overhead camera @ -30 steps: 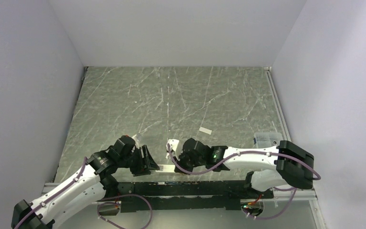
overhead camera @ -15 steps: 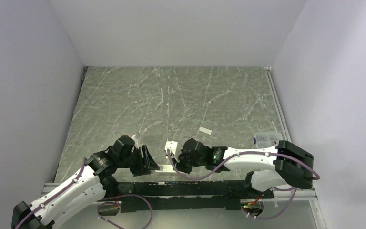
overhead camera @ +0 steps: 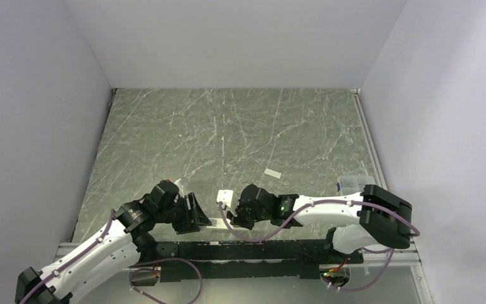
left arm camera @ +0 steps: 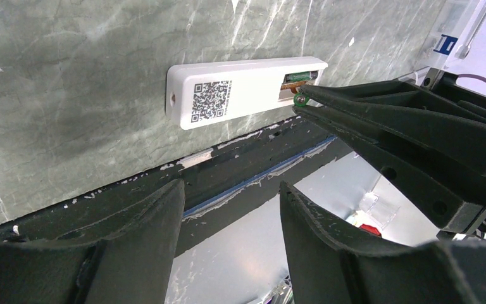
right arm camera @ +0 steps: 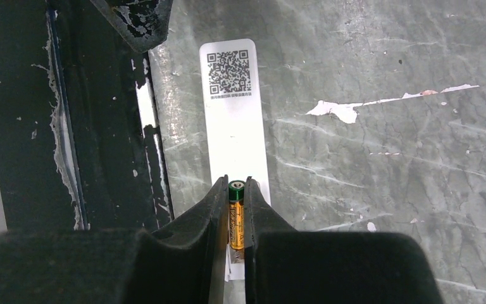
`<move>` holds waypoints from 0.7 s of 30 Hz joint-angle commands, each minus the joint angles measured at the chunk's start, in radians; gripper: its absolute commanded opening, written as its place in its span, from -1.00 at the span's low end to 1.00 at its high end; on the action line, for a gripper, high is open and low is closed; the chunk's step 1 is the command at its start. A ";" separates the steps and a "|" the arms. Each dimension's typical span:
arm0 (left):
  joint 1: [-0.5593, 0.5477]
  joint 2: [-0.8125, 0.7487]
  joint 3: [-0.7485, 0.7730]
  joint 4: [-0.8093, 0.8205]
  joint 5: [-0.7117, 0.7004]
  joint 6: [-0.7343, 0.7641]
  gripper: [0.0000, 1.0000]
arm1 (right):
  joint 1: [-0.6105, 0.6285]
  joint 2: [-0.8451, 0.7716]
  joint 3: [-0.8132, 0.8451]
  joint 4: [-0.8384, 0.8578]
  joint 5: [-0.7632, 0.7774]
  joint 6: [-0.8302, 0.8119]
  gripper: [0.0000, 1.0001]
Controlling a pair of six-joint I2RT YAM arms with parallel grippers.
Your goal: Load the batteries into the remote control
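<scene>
The remote control [right arm camera: 234, 120] lies label side up on the worktop [right arm camera: 386, 158], just beside the black rail [right arm camera: 101, 126]. The right claw [right arm camera: 236, 183] is clamped on a battery [right arm camera: 236, 218] at the recess end. The left claw [left arm camera: 231, 190] stands apart and empty nearby. Risk: the battery goes in tilted and jams, or the push slides the unpinned remote. Something gold-green possibly sits in the recess; unclear. The cover piece [overhead camera: 272, 173] lies well apart, no obstruction.

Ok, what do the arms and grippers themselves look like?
The left arm and right arm match: white links, black joints, a purple cable looped along each. The left gripper and right gripper have matte black, tapering fingers. Both arms show a small green light.
</scene>
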 commanded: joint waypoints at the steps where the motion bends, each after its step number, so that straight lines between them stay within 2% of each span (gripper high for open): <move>1: -0.005 -0.009 0.000 0.010 0.004 0.006 0.23 | 0.004 0.006 0.044 0.007 -0.009 -0.036 -1.00; 15: -0.004 -0.005 -0.001 0.017 0.006 0.006 0.23 | 0.004 0.017 0.023 -0.009 -0.041 -0.026 -1.00; 21: -0.004 0.002 -0.001 0.024 0.007 0.008 0.23 | 0.003 0.044 0.051 -0.063 -0.049 -0.021 -0.75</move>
